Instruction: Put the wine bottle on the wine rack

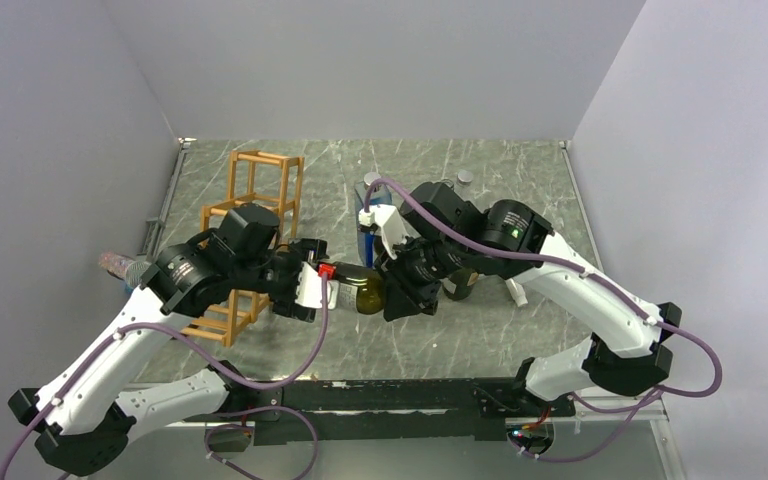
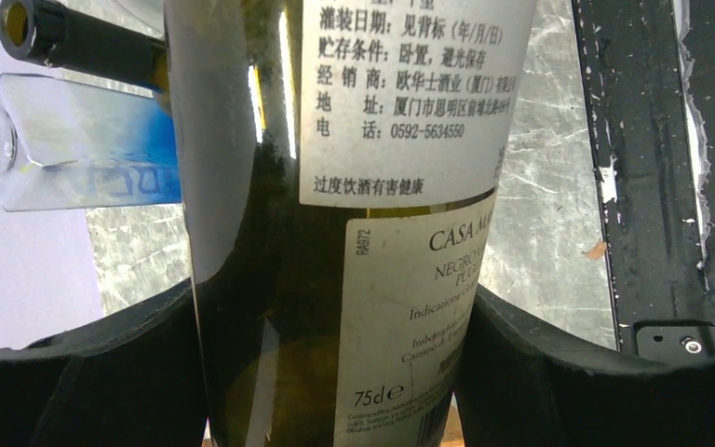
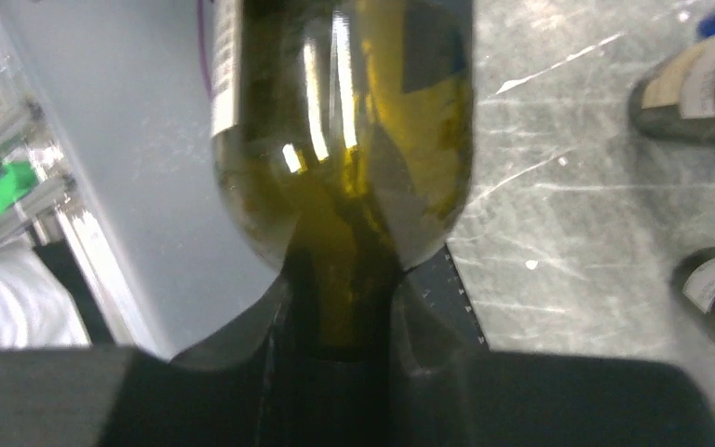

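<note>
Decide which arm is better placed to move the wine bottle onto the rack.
Probably left: left gripper clasps the wine bottle by its body, wine rack beside it; right gripper holds only the neck.

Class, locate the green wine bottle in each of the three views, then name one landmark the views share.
Top external: the bottle lies sideways at centre.
Left wrist: it fills the middle, labels showing, its body between the fingers of the left pincer.
Right wrist: upper centre, its neck pointing down into the right pincer.
Shared landmark: the grey marbled table, seen behind the bottle in all three.
</note>
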### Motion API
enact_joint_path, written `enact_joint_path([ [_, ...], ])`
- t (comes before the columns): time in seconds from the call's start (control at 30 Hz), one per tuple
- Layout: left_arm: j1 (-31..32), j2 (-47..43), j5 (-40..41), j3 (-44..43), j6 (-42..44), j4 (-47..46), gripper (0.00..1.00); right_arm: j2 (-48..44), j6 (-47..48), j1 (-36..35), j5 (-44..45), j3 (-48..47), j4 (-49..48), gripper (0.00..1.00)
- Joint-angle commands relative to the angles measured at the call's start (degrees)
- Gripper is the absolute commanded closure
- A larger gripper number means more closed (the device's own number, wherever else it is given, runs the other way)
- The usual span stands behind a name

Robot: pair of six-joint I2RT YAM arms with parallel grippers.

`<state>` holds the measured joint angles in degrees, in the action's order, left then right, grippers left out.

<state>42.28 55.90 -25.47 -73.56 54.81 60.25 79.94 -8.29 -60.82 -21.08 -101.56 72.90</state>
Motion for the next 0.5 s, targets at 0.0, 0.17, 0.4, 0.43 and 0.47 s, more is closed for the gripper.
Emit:
enact_joint_path([
  [0.0, -0.18, -1.72, -2.19, -1.64, -4.38, -15.85, 0.99, -0.6, -2.01, -2.3, -0.39, 0.72, -7.1, 1.0],
  [0.17, -0.18, -3.45, -2.05, -0.68, -4.74, -17.78, 0.87, -3.05, -2.18, -2.77, 3.6, 1.76, -11.55, 1.0],
  [0.4, -0.18, -7.0, -0.71, 1.98, -4.36, -20.09, 0.36, -4.21, -1.73, -4.37, 7.65, 0.67, -15.82, 1.0],
  [0.43, -0.17, -7.46, -0.02, 2.22, -3.97, -20.08, 0.06, -4.78, -1.42, -5.19, 8.49, 1.16, -17.3, 1.0],
  [0.47, -0.18, -7.73, 0.54, 2.21, -3.41, -19.67, 0.01, -5.54, -1.16, -5.84, 9.27, 1.75, -19.09, 1.0],
])
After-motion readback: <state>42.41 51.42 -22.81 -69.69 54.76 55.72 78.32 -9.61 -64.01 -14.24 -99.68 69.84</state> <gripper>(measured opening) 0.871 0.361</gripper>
